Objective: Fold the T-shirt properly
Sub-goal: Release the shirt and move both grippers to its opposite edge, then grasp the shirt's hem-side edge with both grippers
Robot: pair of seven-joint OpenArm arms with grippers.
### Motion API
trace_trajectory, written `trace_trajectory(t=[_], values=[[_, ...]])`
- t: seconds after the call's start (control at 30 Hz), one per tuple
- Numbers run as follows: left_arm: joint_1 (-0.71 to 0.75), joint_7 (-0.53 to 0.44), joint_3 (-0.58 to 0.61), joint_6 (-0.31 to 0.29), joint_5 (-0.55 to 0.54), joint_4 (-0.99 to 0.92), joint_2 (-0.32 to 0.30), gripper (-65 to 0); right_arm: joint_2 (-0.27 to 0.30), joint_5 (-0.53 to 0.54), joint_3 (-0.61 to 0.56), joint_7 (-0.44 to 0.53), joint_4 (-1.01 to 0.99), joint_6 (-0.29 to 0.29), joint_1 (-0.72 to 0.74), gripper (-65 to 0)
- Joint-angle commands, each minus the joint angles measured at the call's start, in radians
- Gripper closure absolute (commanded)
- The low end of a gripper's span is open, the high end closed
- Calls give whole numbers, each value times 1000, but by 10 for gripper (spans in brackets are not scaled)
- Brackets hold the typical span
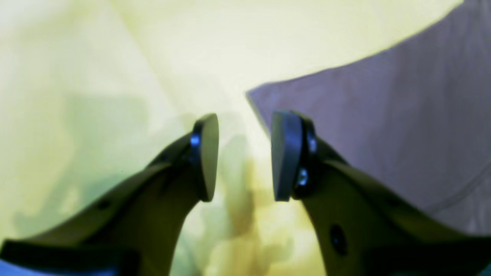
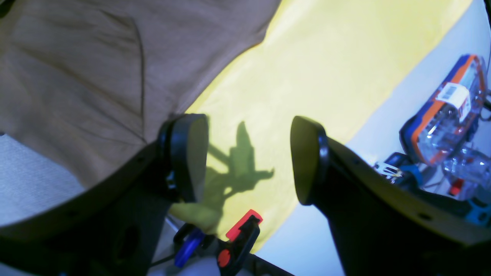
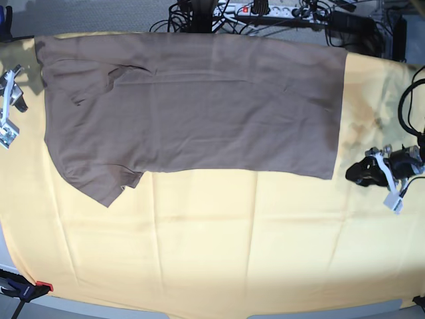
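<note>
Left wrist view, blurred: the left gripper (image 1: 243, 155) hovers with dark oval pads apart, empty, over the wrinkled pale-yellow cloth (image 1: 115, 57), beside a corner of the plain taupe cloth T-shirt (image 1: 383, 126).

Right wrist view: the right gripper (image 2: 249, 159) is spread wide, empty, at the shirt's creased edge.

Base view: the shirt lies flat, folded lengthwise, across the cloth's far half; both arms are mostly cropped at the sides.

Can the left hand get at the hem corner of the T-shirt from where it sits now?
Probably yes. The left hand stands open and empty just beside the T-shirt corner, with only bare yellow cloth between them and nothing lying across the path.
</note>
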Motion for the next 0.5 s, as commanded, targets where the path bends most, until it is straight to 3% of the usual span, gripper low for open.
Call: trace_trajectory(t=[0.0,0.27,0.47], values=[[-22,-8,-14,-8,-30,-22,-4,-242,24,-3,14,14,3,-5,6,-364],[-9,68,-14,-8,-42,-124,117,-242,23,-3,14,23,4,-5,6,-364],[-10,227,-14,-8,-182,-113,163,-242,23,-3,14,34,4,-19,6,-364]])
